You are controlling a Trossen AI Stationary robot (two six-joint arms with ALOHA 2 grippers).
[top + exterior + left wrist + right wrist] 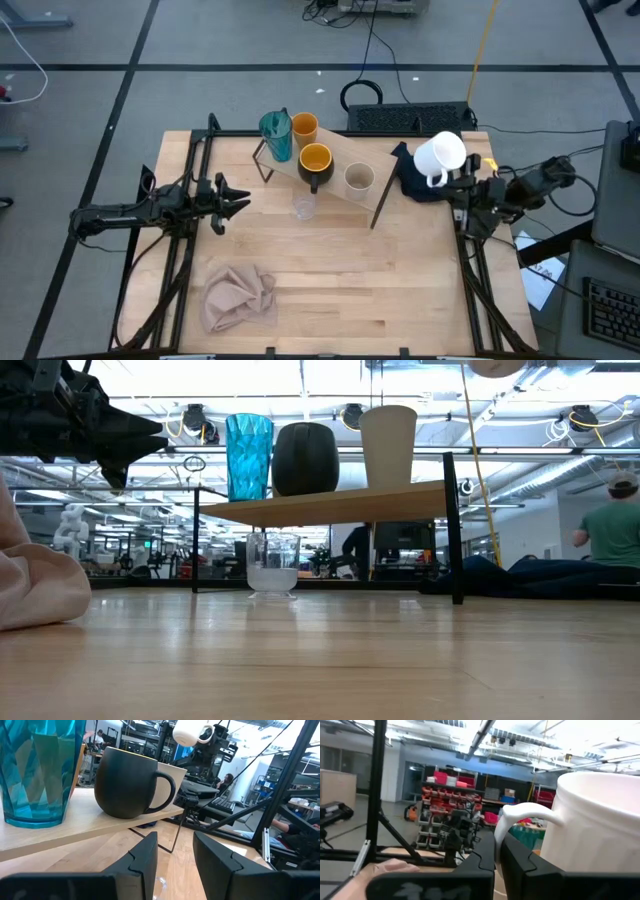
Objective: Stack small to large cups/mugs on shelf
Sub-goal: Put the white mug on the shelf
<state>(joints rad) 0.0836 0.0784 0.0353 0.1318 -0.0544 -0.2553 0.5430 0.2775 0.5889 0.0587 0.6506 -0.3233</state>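
Note:
The shelf (335, 160) stands at the table's far middle. On its board are the teal tumbler (276, 135), orange cup (305, 127), black mug with orange inside (315, 160) and beige cup (359, 178). The tiny clear glass (273, 563) stands on the table under the shelf's near edge. My right gripper (455, 188) holds the white mug (440, 155) in the air right of the shelf, above the navy cloth (415, 182). My left gripper (238, 201) hovers open left of the shelf, its fingers pointing at the black mug (131, 782). My right gripper (499, 847) is shut on the white mug's handle (520, 812), which is pinched between the two fingers. The fingers come from the table's right side. The mug (500, 365) is lifted clear, higher than the cups on the shelf.
A crumpled pink cloth (240, 295) lies at the table's near left. The black wire legs of the shelf (455, 530) stand around the clear glass. Bare wood lies between the cloth and the shelf. People show in the room beyond the table.

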